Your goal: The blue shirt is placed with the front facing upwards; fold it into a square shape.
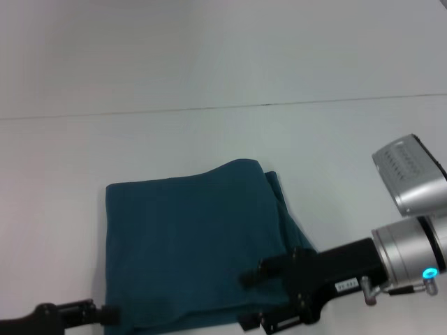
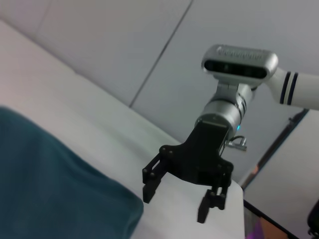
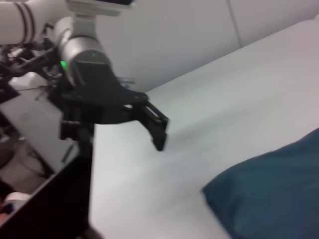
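At the bottom edge of the head view the left hand (image 1: 112,315) reaches in from the lower left, its tip at the shirt's lower left corner; the right wrist view shows it hanging above the counter (image 1: 209,63) beside the cloth, its fingers spread apart. The right hand (image 1: 246,278) comes in from the lower right and sits over the shirt's lower right part; in the left wrist view its fingers (image 2: 149,186) are spread apart and grip nothing.

The blue shirt (image 1: 188,244) lies in the lower centre of the head view as a roughly square stack of layers, flat on the pale counter, with extra folds showing along its right edge. The fold looks close to done.

It is soft, light cotton, so it should sag and slide layer over layer if lifted by one point; the corners or the thick folded edge seem the safest places to take hold.

No lettering or collar shows. The shirt's near edge is cut off by the frame and partly covered by both hands.
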